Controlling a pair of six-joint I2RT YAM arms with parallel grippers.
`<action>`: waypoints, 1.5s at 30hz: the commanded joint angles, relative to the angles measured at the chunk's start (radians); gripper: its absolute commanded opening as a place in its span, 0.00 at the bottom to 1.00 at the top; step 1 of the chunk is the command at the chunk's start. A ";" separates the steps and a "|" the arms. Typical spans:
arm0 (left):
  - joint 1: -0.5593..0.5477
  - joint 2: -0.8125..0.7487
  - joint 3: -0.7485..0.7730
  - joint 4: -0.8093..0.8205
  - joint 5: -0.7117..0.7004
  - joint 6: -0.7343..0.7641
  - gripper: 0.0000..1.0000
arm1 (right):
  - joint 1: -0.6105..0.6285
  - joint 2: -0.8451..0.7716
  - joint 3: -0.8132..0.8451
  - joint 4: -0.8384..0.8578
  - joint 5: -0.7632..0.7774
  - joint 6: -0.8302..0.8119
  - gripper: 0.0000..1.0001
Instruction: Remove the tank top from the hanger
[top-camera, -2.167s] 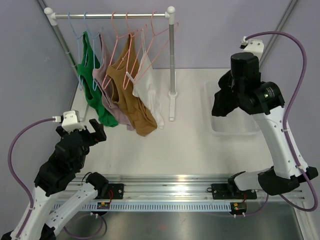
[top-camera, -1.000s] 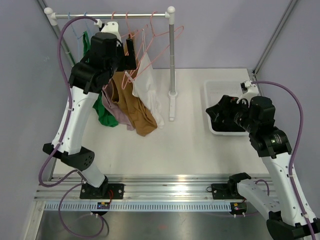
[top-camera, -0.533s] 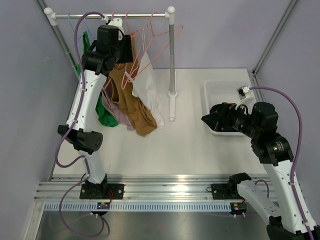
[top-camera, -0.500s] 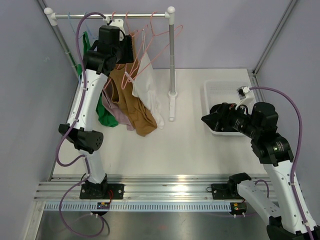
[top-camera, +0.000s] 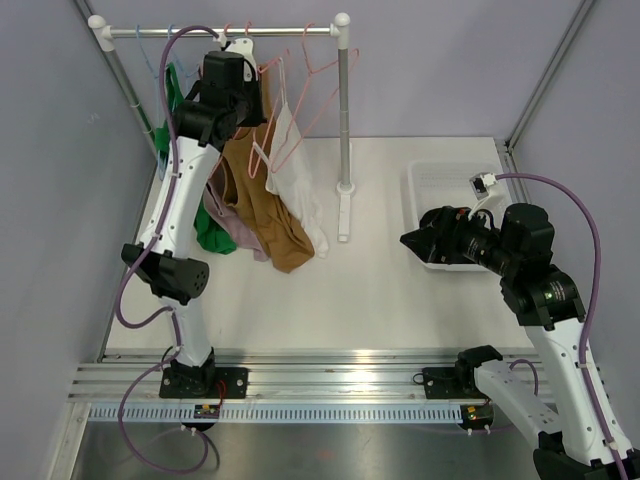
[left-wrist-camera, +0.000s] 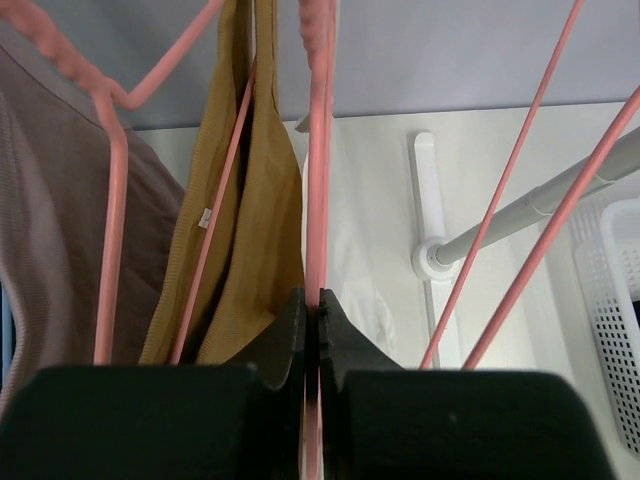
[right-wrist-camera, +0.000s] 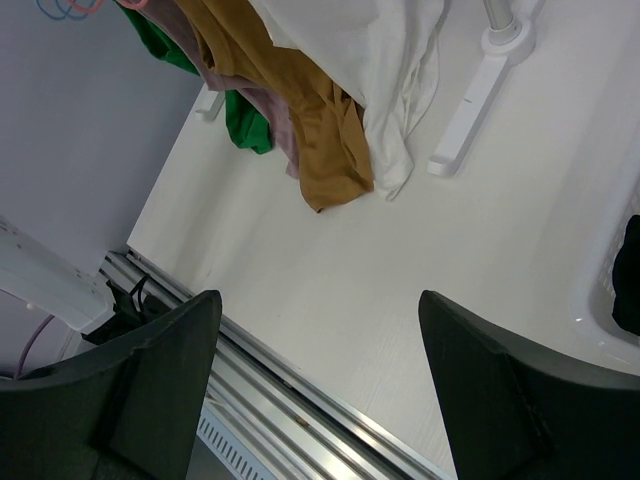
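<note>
Nearest the arm bases, an aluminium rail (top-camera: 340, 385) runs along the edge of the surface (top-camera: 380, 300). Beyond it the surface is bare across its middle, giving open room between the two arms.

The right tool (right-wrist-camera: 318, 300) hangs over the left rim of a white basket, its fingers set wide apart and gripping nothing. Its wrist view shows the garment hems resting on the surface and, at the frame's right edge, a dark item cropped beyond identification. The white basket (top-camera: 440, 175) stands at the right edge of the surface, close to the wall.

Further back, the rack post (top-camera: 345, 110) rises from a flat foot (top-camera: 343, 215). The left tool (left-wrist-camera: 311, 305) is high at the rack, clamped together on a pink hanger (left-wrist-camera: 318, 150). Only the left wrist view shows this grip. The clamped wire runs between the brown tank top (left-wrist-camera: 250, 230) and the white tank top (top-camera: 295, 175); both hang from the top bar (top-camera: 220, 31). This hanger carries the white tank top. Mauve and green tops crowd the left, near the wall.
</note>
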 joint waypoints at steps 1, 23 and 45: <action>0.004 -0.093 0.035 0.078 0.031 -0.019 0.00 | 0.000 -0.001 0.006 0.042 -0.034 0.010 0.87; -0.016 -0.709 -0.374 0.003 0.182 -0.151 0.00 | -0.002 0.007 0.130 -0.001 -0.074 -0.027 0.88; -0.035 -1.384 -1.403 0.119 0.765 -0.202 0.00 | 0.461 0.374 0.058 0.351 0.188 0.021 0.72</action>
